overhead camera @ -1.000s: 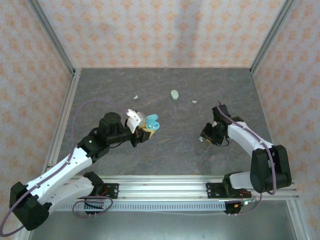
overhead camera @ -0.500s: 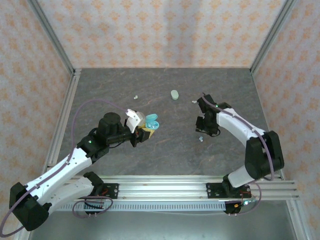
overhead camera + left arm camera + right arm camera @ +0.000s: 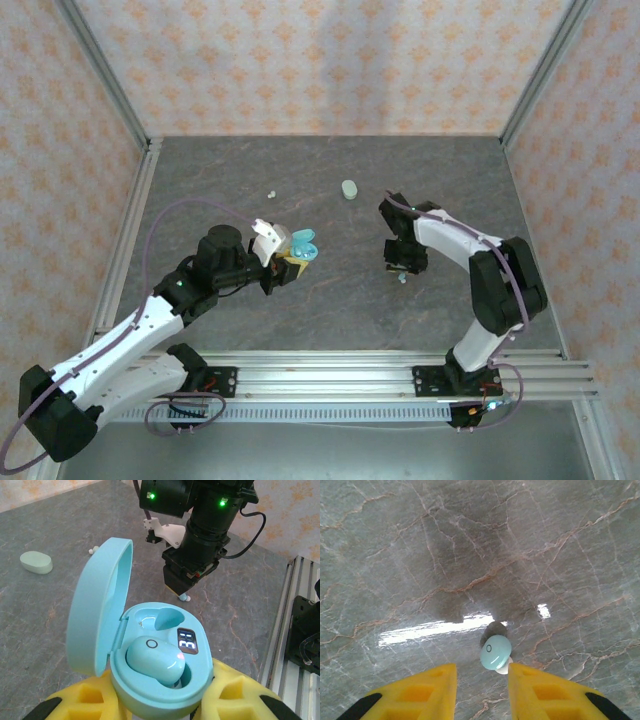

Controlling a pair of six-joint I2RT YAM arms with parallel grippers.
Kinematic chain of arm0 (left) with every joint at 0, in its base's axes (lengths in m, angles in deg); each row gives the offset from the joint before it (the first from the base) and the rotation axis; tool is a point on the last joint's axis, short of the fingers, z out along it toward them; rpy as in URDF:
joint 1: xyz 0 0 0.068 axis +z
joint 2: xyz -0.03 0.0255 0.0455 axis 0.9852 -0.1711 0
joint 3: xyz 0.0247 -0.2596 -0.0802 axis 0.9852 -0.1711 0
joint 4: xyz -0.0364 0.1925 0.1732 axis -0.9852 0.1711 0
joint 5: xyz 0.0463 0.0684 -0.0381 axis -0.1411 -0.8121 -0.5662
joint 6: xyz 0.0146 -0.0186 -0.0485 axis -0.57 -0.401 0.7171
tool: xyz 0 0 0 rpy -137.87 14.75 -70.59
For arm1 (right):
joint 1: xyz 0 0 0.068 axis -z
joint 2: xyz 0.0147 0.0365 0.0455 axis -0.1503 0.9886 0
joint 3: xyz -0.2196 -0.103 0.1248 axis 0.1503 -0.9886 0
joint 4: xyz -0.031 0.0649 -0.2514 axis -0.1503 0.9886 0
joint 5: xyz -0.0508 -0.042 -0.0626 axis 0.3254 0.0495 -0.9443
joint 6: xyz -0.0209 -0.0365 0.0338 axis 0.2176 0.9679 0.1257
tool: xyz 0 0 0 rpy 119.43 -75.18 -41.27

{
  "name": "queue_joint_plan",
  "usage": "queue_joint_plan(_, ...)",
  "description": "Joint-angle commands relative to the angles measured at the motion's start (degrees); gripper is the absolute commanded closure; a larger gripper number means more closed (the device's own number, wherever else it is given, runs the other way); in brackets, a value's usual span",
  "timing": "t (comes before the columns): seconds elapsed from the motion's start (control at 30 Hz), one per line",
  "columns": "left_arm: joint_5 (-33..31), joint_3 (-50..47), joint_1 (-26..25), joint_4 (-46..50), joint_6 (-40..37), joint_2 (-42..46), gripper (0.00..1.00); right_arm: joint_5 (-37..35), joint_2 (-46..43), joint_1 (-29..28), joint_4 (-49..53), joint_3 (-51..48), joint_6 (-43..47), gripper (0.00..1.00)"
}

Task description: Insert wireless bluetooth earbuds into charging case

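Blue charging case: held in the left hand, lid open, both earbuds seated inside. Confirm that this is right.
Wrong on one count. The blue charging case is held in the left hand with its lid open, but just one pale blue earbud is seated inside. The socket beside it is empty, as the left wrist view shows.

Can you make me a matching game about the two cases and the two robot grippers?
Things:
1. blue case
2. green case
3. left gripper
4. right gripper

What fits:
a. open, with a blue earbud on the table at its fingertips
b. lid up, one earbud tucked inside
c. lid shut, lying on the table
d. gripping a case

Pairs: 1-b, 2-c, 3-d, 4-a
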Motion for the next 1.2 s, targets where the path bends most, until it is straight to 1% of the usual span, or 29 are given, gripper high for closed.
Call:
queue_joint_plan(0.0,-1.12,2.2,-0.39,0.78,-1.18,1.15,0.96,-1.84,1.39,-0.29,0.72,1.03,0.71,0.68)
queue_joint_plan(0.27,-1.29,2.07,-0.39,1.04,-1.37,1.31,0.96,-2.62,3.31,-0.25,-0.33,0.06,1.06,0.68)
queue_joint_plan(0.47,-1.42,2.03,-0.39,1.54,-1.55,1.56,0.96,-2.31,4.34,-0.26,-1.7,-0.9,1.19,0.71)
queue_joint_plan(0.77,-1.64,1.9,-0.39,2.08,-1.63,2.4,0.96,-2.0,4.97,-0.25,-2.13,-2.2,1.27,0.72)
queue_joint_plan(0.87,-1.71,1.94,-0.39,2.23,-1.54,2.63,0.96,-1.73,4.61,-0.25,-2.16,-2.69,1.21,0.75)
queue_joint_plan(1.0,-1.64,1.87,-0.39,2.24,-1.48,2.9,0.96,-1.56,3.32,-0.25,-2.25,-3.45,0.99,0.82)
queue_joint_plan(1.17,-1.64,1.81,-0.39,2.27,-1.38,3.51,0.96,0.17,-0.75,-0.25,-2.46,-4.06,0.21,0.86)
